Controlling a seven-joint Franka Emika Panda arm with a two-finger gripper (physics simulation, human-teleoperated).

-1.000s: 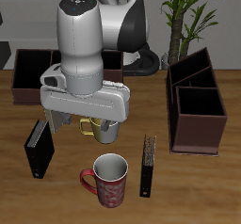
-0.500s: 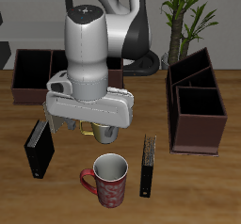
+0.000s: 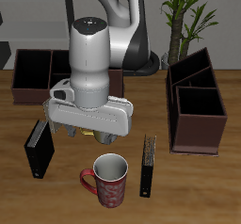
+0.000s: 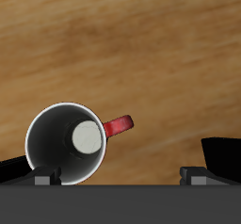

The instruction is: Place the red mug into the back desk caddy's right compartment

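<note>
One red mug (image 3: 110,179) is seen standing upright on the wooden table (image 3: 202,185) near its front edge, its white inside facing up and its red handle (image 4: 119,125) sticking out sideways; it is touched by nothing. The gripper (image 3: 91,136) hangs above the table just behind the mug, and from the wrist view the mug is looked down into. The finger spacing cannot be told, since only the finger bases show there and the arm's body hides them in the exterior view. Two dark-brown caddies are counted: the back desk caddy (image 3: 30,75), lying far back and partly hidden by the arm, and a second caddy (image 3: 196,104) seen end-on. Two black books are counted, one (image 3: 39,147) leaning beside the arm, one (image 3: 148,166) standing close beside the mug. A potted plant (image 3: 188,11) stands farther back.
</note>
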